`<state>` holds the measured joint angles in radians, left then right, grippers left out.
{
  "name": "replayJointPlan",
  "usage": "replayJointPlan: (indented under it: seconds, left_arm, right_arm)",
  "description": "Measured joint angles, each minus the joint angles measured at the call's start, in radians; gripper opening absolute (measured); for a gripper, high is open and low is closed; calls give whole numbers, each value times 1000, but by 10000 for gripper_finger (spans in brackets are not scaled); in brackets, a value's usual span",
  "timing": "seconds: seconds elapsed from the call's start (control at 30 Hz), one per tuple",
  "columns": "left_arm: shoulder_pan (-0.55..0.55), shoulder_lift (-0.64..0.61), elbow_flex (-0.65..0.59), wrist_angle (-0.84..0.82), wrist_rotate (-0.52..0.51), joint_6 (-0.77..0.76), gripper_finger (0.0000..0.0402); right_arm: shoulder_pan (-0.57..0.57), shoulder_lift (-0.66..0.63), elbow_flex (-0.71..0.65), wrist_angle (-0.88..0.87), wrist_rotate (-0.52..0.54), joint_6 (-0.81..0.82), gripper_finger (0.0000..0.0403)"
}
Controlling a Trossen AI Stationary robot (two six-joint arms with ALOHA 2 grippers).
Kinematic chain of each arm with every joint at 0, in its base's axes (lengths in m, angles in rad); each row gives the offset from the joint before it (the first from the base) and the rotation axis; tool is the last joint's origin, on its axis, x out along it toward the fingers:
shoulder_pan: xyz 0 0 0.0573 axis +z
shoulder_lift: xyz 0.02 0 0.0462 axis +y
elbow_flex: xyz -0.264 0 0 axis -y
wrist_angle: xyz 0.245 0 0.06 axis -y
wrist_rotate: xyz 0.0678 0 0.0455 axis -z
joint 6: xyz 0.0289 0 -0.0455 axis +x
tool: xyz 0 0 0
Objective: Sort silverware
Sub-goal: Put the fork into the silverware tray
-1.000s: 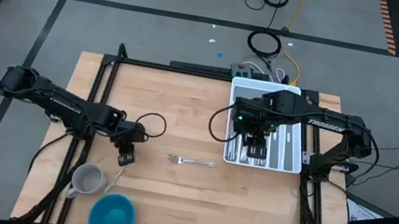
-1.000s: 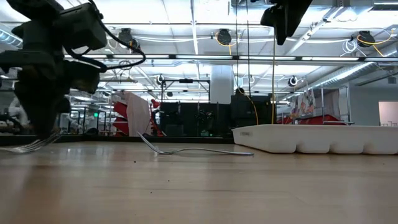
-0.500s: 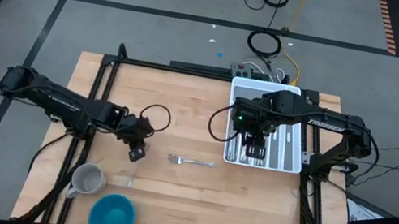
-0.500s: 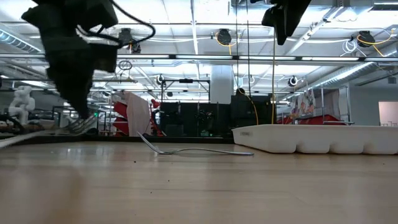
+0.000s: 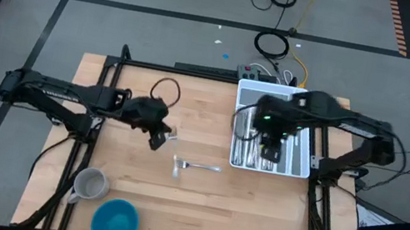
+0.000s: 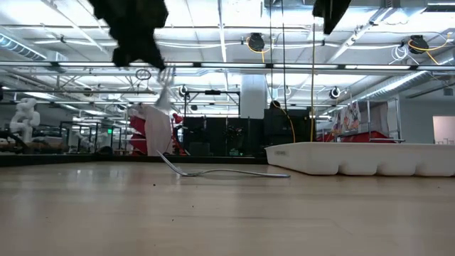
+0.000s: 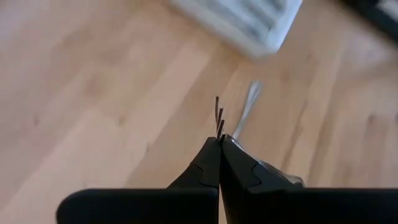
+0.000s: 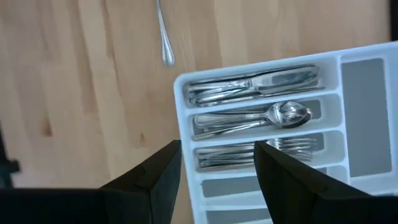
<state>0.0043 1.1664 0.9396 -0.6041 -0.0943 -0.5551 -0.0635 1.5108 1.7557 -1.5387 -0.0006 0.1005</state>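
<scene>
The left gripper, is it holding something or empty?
Holding: the left gripper has its fingers shut on a fork, lifted above the table, tines poking past the fingertips.

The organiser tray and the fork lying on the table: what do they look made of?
The organiser tray looks like white matte plastic, judging by its uniform colour and rounded moulded dividers. The fork looks like polished metal, thin and silver with bright glints, likely steel.

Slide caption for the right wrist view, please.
Open right hand hovering over white organiser tray holding sorted silverware; one fork left on table.
</scene>
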Motion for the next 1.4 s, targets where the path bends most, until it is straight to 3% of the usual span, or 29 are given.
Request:
replayJointPlan:
  seconds: [0.33,0.57,1.1,1.4]
  left_arm:
    - [122,29,105,336,53,37,0]
    - [201,205,184,527,202,52,0]
    - [258,730,676,538,433,147,0]
    - [270,967,921,535,494,182,0]
  right_arm:
    - [0,-295,0,2,57,293,192]
    - [0,-445,0,0,83,408,192]
    - [0,-475,0,3,187,346,192]
    - [0,-476,0,3,236,329,192]
